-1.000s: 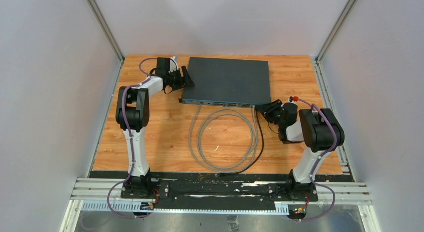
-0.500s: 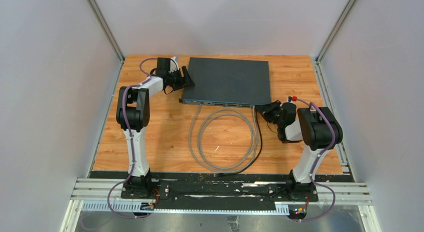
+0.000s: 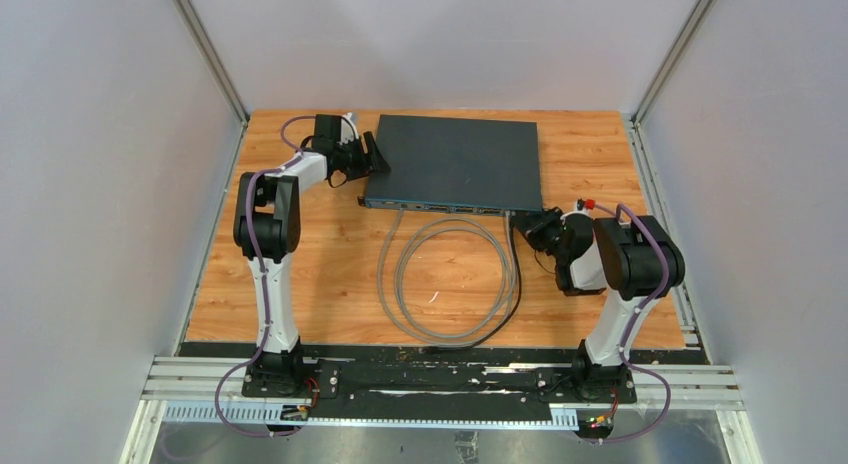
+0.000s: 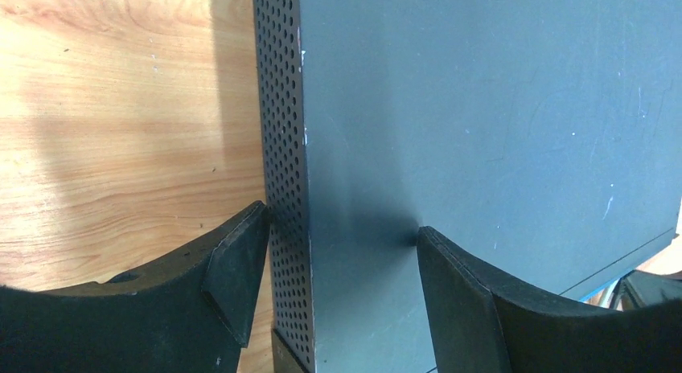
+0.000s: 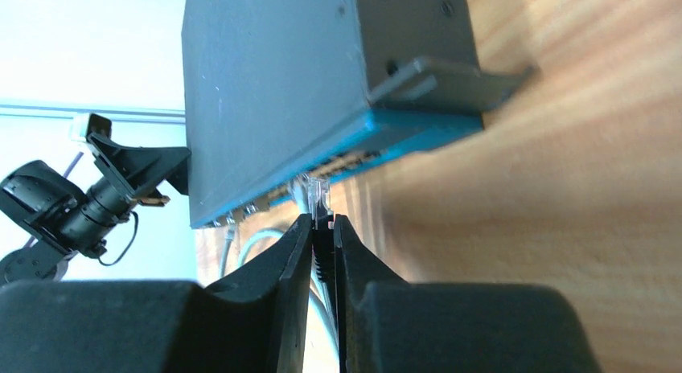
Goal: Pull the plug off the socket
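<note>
clear plastic plug [image 5: 320, 194] pinched in the closed right gripper [image 5: 322, 223], left gripper [image 4: 342, 224] spread open bracing the switch [image 4: 482, 108] at its left edge; if it stays locked in, the grip could slip.

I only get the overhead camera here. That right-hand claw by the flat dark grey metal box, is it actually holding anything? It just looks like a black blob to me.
Observer: Yes. Its wrist camera shows the right claw pinched shut on a clear-tipped black plug at the blue front of the flat dark grey metal box.
Visitor: And the left one, up at the box's corner?
Observer: Its wrist camera shows the left claw spread, one finger against the box's perforated side, the other on its lid.
</note>
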`<state>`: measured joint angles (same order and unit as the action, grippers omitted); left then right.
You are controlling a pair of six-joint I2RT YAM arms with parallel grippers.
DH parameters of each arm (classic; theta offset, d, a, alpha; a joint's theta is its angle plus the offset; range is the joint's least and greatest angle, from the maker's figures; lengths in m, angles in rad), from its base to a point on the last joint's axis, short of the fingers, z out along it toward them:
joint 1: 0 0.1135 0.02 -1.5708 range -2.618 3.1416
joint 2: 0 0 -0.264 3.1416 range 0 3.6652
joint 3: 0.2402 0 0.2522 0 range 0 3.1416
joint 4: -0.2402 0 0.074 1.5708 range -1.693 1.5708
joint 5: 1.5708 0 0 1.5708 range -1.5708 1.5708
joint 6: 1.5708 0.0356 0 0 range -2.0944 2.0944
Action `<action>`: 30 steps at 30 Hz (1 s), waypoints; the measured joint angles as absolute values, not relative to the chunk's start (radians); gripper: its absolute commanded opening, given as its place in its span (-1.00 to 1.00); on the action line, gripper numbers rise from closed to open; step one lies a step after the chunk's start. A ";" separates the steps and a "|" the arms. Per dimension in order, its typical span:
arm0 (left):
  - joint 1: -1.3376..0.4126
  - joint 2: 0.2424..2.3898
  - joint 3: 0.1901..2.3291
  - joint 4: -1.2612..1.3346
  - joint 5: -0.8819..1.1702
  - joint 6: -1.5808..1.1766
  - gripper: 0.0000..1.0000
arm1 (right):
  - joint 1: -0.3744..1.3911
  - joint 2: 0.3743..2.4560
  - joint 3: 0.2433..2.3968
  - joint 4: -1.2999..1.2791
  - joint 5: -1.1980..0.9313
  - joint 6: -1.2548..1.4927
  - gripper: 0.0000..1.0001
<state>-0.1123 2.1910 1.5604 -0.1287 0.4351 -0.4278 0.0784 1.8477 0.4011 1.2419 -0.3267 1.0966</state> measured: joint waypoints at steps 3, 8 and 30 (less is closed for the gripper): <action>-0.112 2.195 1.565 -0.129 0.439 -0.434 0.35 | 0.079 1.835 0.361 1.245 -0.334 1.083 -1.00; -0.112 2.197 1.569 -0.133 0.439 -0.441 0.35 | 0.079 1.813 0.320 1.248 -0.349 1.073 -1.00; -0.112 2.197 1.571 -0.138 0.439 -0.439 0.37 | 0.079 0.863 0.720 0.394 -0.265 0.766 -1.00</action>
<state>-0.1123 2.1967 1.5711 -0.1379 0.4385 -0.4389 0.0792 0.8627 0.7197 0.3939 -0.2653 0.7658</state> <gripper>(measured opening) 0.686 0.158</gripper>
